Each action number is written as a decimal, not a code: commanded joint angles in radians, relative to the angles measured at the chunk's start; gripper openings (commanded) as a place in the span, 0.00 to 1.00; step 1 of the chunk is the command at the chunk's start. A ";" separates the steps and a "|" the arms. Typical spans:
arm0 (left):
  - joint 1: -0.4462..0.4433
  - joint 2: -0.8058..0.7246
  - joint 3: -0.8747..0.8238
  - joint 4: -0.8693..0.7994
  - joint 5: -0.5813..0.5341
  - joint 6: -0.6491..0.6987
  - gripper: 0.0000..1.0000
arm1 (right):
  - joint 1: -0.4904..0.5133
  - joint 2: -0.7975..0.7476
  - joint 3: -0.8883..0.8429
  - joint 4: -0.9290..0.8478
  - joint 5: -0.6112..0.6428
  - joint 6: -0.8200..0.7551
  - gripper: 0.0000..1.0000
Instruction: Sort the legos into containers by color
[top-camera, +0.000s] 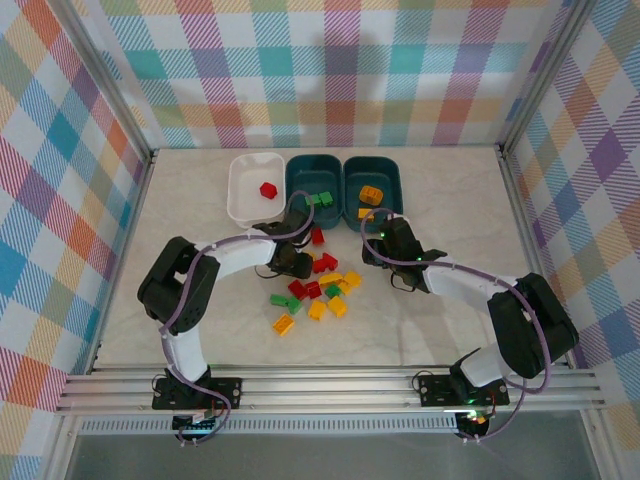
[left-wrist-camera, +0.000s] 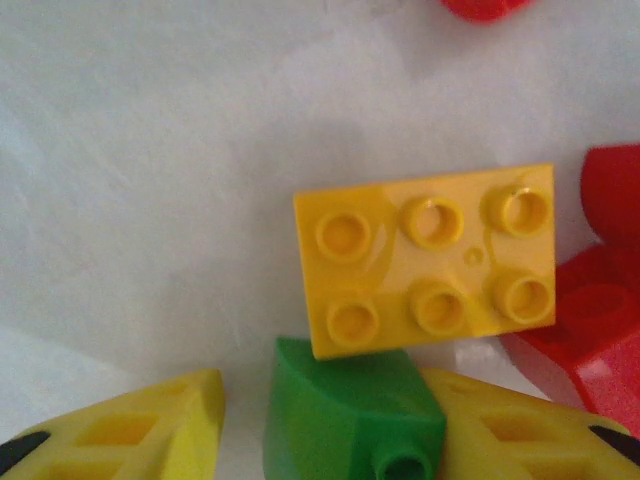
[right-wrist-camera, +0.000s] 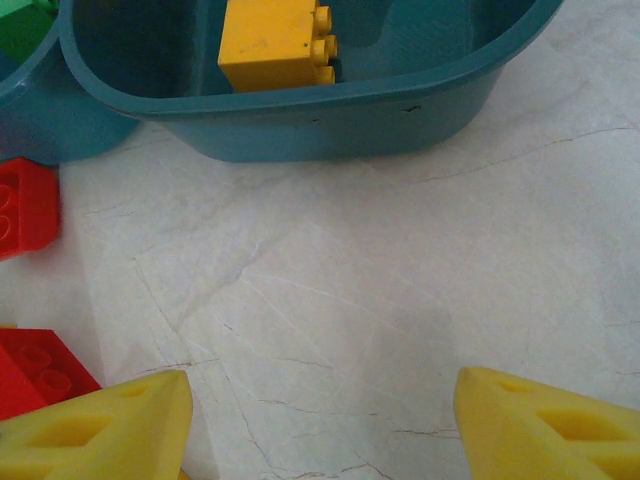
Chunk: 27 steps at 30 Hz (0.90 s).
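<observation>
Three tubs stand in a row. The middle teal tub (top-camera: 313, 190) holds green bricks (top-camera: 321, 199). Just left of it, the white tub (top-camera: 244, 190) holds one red brick (top-camera: 267, 190) — just right, the other teal tub (top-camera: 385, 178) holds two yellow bricks (top-camera: 371, 195). Near its front side, loose legos (top-camera: 315, 290) lie scattered.

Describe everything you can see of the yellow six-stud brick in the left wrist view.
The yellow brick looks like glossy plastic. It is rectangular, with two rows of three round, hollow-topped studs. It lies flat, studs up and slightly askew, on the pale table. A green brick sits against its lower long edge in the view, and a red brick meets its lower right corner. Nothing grips it.
</observation>
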<state>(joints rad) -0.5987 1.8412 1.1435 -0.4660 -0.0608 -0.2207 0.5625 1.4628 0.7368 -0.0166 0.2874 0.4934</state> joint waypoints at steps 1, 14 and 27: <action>0.014 0.038 0.031 0.024 0.018 0.013 0.52 | -0.003 0.008 0.023 0.003 -0.005 0.002 0.70; 0.014 -0.044 -0.065 0.018 0.036 -0.057 0.40 | -0.003 0.009 0.022 0.005 -0.003 -0.001 0.70; 0.013 -0.121 0.013 -0.049 0.022 -0.100 0.29 | -0.002 -0.001 0.020 0.003 -0.004 -0.002 0.69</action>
<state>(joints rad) -0.5865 1.7824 1.1023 -0.4633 -0.0357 -0.2993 0.5625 1.4631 0.7368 -0.0166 0.2874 0.4931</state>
